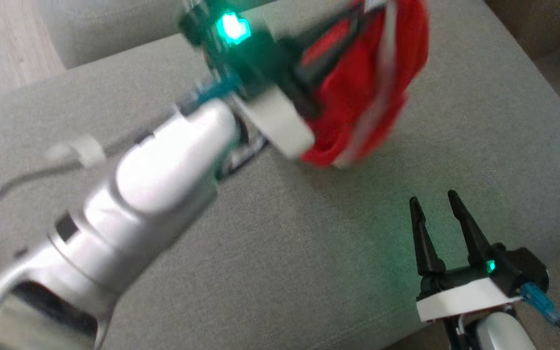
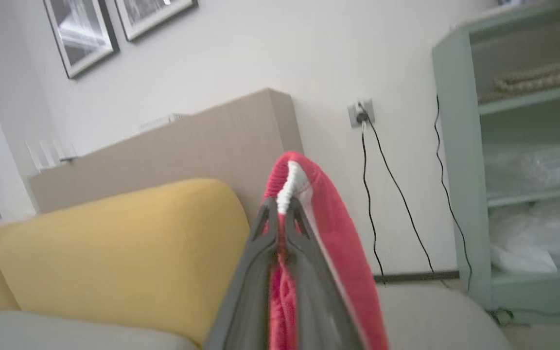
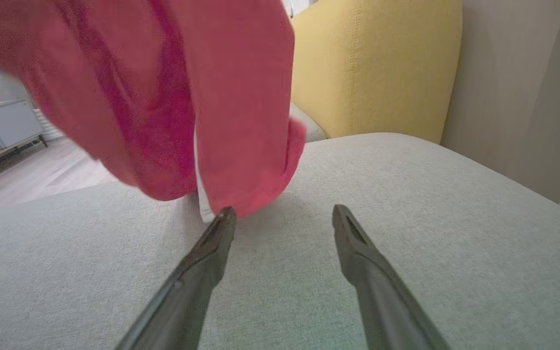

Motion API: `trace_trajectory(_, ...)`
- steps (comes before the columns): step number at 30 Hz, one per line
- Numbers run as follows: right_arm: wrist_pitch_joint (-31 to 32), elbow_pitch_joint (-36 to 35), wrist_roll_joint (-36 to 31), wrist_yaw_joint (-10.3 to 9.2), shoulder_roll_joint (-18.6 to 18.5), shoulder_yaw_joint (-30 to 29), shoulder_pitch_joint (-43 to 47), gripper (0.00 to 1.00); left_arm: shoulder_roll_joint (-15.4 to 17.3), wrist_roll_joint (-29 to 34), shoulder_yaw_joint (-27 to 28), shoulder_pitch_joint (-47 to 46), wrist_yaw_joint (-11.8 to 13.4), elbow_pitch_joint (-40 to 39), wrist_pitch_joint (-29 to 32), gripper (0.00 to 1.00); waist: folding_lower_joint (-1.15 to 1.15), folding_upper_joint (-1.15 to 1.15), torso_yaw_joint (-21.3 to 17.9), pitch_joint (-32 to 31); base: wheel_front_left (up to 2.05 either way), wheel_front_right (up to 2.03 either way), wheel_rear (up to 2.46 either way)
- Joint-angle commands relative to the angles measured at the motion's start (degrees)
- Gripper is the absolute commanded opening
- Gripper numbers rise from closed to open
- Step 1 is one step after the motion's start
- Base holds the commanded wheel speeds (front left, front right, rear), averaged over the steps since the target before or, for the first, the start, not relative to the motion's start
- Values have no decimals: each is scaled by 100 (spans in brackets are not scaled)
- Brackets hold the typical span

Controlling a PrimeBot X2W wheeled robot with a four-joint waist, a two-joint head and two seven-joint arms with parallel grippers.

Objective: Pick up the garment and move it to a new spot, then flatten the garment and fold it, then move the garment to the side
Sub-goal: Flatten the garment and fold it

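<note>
The garment [image 1: 372, 87] is a red cloth with white stripes. It hangs bunched above the far part of the grey sofa seat [image 1: 309, 253], its lowest fold close to the seat. My left gripper [image 1: 343, 34] reaches in from the lower left and is shut on its top. In the left wrist view the fingertips [image 2: 270, 211] pinch a white-trimmed edge of the garment [image 2: 338, 233]. My right gripper [image 1: 438, 197] stands open low over the seat at the lower right. In the right wrist view the garment [image 3: 163, 97] hangs just beyond the open right gripper [image 3: 285, 214].
A yellow back cushion [image 3: 372, 63] stands behind the seat, with a beige panel [image 2: 212, 141] behind it. A pale green shelf unit [image 2: 460, 146] and wall-socket cables [image 2: 396, 194] lie off to one side. Wooden floor [image 1: 8, 43] borders the seat's far left.
</note>
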Motion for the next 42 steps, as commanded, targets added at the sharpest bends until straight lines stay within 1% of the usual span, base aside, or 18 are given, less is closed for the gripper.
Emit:
trace_trajectory(1,-22,-157,17,42,-29,113,-60,100,105,-83,306,-272,11,-158,39,0,1,0,6,-59,0,0,0)
trace_trajectory(3,-22,-173,15,42,-29,95,-37,100,179,-319,404,-442,11,-170,129,0,1,0,49,-103,0,0,0)
trace_trajectory(5,-22,-190,17,42,-29,88,-13,100,287,-608,496,-389,11,-169,221,0,1,0,108,-130,0,0,0)
trace_trajectory(7,-22,-207,31,42,-29,76,7,100,466,-843,500,-138,11,-187,325,0,1,0,190,-128,0,0,0)
trace_trajectory(10,-22,-203,89,42,-29,95,19,100,798,-1196,454,523,11,-184,494,0,1,0,349,-78,0,0,0)
trace_trajectory(14,-22,-74,253,42,-29,165,-7,100,1249,-1365,452,1293,115,-126,483,0,1,0,606,84,0,0,0)
trace_trajectory(18,-22,101,428,42,-29,147,-112,100,1501,-1452,577,1611,211,-22,321,0,1,0,824,263,0,0,0)
trace_trajectory(21,-22,331,492,42,-29,162,-200,100,1567,-1481,637,1623,214,27,244,0,1,0,941,356,0,0,0)
trace_trajectory(25,-22,648,547,42,-29,258,-328,100,1547,-1485,635,1554,197,52,198,0,1,0,1025,423,0,0,0)
trace_trajectory(32,-22,765,743,42,-29,175,-518,100,1480,-1457,554,1473,167,94,146,0,1,0,1067,469,0,0,0)
trace_trajectory(37,-22,960,845,42,-29,258,-768,100,1466,-1445,506,1435,153,134,133,0,1,0,1084,474,0,0,0)
trace_trajectory(38,-22,965,837,42,-29,288,-810,94,1460,-1446,495,1431,150,142,131,0,1,0,1091,471,0,0,0)
trace_trajectory(39,-22,965,837,42,-29,288,-810,94,1460,-1446,495,1431,150,142,131,0,1,0,1091,471,0,0,0)
trace_trajectory(40,-22,963,843,42,-29,316,-841,44,1457,-1448,487,1425,147,151,127,0,1,0,1096,467,0,0,0)
trace_trajectory(41,-22,943,860,42,-29,338,-866,0,1457,-1451,481,1419,143,158,123,0,1,0,1097,462,0,0,0)
trace_trajectory(42,-22,937,882,42,-29,378,-880,0,1458,-1454,479,1412,140,164,113,0,1,0,1098,455,0,0,0)
